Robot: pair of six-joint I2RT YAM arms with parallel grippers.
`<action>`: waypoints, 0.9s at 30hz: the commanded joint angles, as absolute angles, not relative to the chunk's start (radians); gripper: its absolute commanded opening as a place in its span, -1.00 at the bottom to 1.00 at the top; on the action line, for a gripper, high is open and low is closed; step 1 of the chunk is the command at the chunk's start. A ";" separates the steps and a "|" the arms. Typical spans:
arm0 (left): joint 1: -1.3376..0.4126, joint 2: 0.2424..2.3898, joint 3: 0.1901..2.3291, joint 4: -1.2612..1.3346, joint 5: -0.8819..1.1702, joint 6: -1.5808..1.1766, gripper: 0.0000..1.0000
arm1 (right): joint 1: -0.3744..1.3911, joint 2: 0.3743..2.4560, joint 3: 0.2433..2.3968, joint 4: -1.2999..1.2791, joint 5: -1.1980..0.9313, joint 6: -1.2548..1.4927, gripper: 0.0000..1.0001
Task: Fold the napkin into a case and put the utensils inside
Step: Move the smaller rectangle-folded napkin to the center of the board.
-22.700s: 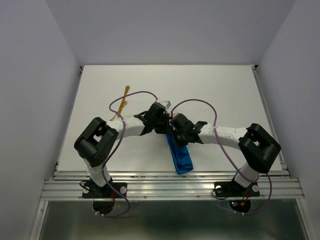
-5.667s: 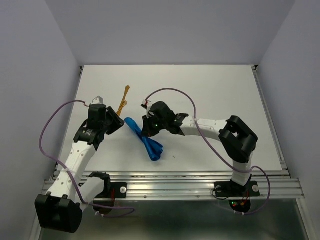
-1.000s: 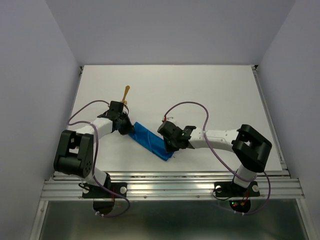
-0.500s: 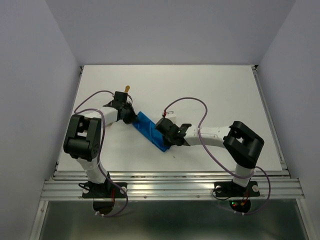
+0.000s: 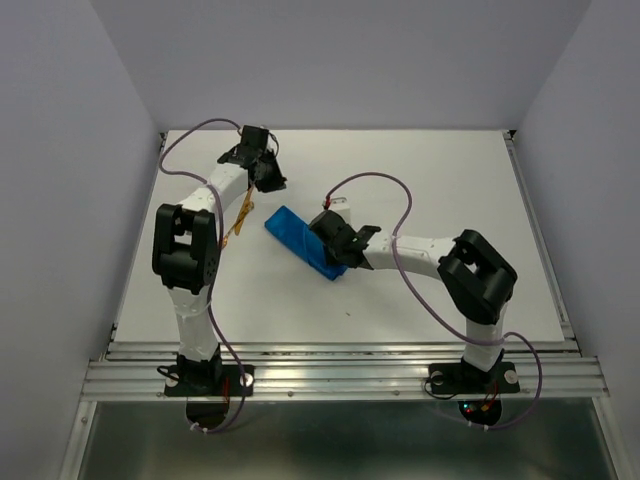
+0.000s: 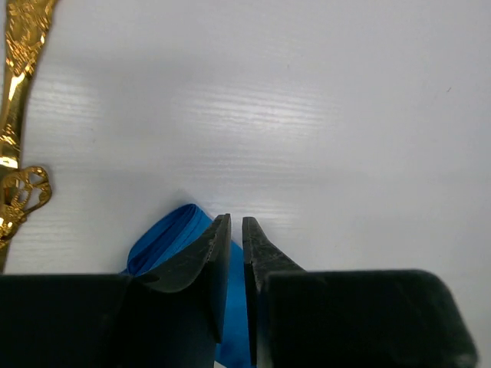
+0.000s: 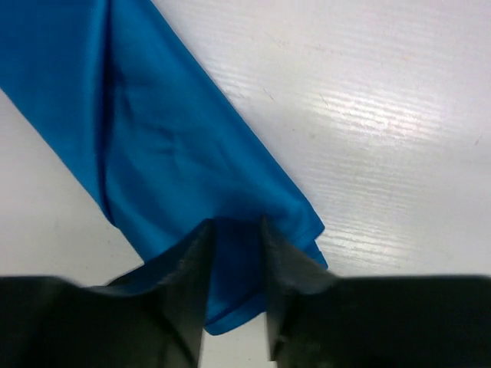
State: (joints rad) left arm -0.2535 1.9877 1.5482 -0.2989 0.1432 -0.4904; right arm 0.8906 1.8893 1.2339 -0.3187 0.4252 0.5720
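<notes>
The napkin lies folded into a narrow bright blue case (image 5: pixel 295 235), slanting across the middle of the white table (image 5: pixel 420 180). My right gripper (image 5: pixel 328 248) sits on its near-right end. In the right wrist view its fingers (image 7: pixel 234 224) are slightly apart at the cloth (image 7: pixel 169 146) close to that end. The golden utensils (image 5: pixel 240 212) lie just left of the case. My left gripper (image 5: pixel 268 178) hovers beyond them, apart from the cloth, jaws almost together and empty (image 6: pixel 236 220). The left wrist view shows the case's open end (image 6: pixel 165 238) and utensil handles (image 6: pixel 17 46) at its left edge.
Purple cables loop above both arms (image 5: pixel 375 200). The table has raised rails on its left (image 5: pixel 150 200) and right (image 5: pixel 530 200) sides and a metal frame at the near edge (image 5: pixel 340 370).
The case has slid away from the near edge with my right gripper on it. My left gripper has left the case's far-left end and moved toward the back of the table.
</notes>
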 commanded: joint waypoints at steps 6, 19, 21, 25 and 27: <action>-0.242 1.888 1.683 -0.531 -0.069 -0.367 -0.34 | 0.855 1.789 1.370 -0.350 0.407 0.492 0.14; -0.158 1.792 1.405 -0.528 -0.231 -0.289 0.35 | 0.824 1.715 1.281 -0.380 0.307 0.509 0.49; -0.140 1.812 1.378 -0.523 -0.233 -0.278 0.35 | 0.824 1.694 1.253 -0.380 0.292 0.525 0.50; -0.104 1.845 1.345 -0.500 -0.192 -0.270 0.35 | 0.824 1.667 1.213 -0.377 0.287 0.540 0.50; -0.095 1.870 1.347 -0.491 -0.199 -0.264 0.32 | 0.824 1.666 1.204 -0.380 0.284 0.543 0.51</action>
State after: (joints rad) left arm -0.1169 1.8370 1.3586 -0.5102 -0.1776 -0.2939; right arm 0.8196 1.7214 1.2160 -0.3832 0.3000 0.5243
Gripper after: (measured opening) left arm 0.672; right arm 0.751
